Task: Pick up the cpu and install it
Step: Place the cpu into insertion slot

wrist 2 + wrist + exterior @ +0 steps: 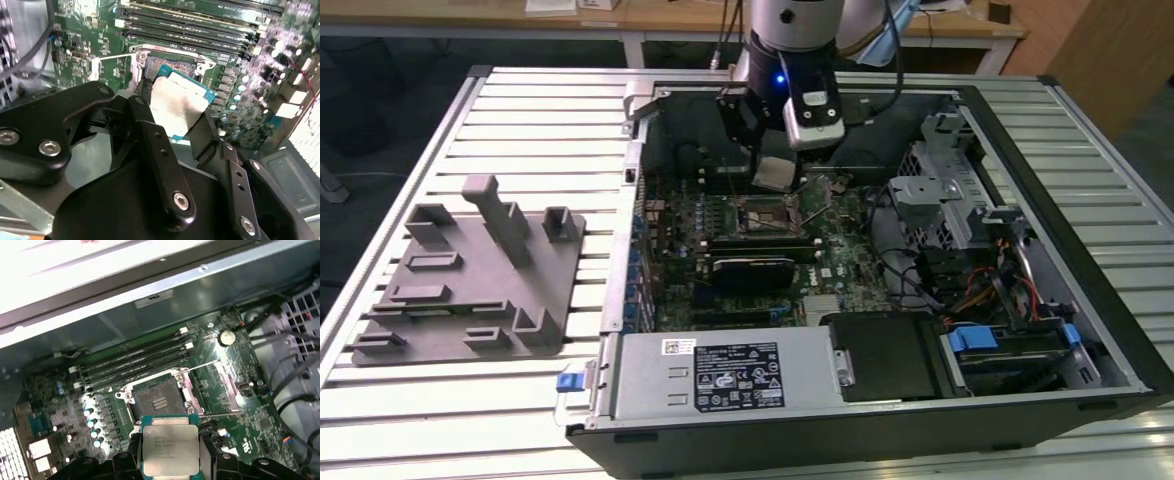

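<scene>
Two fingers (pixel 148 117) of the gripper (pixel 176 125) clamped the cpu (pixel 170 447) by opposite edges, holding it clear above the board (pixel 250 415) at the edge of the open socket (pixel 156 401), likely to spare its underside and leave it free to line up.

A slatted metal table (pixel 520 110) is seen in the exterior view. An open computer case (pixel 854 432) is laid flat on it. A grey fixture tray (pixel 467 290) is set beside the case, toward the exterior view's left.
</scene>
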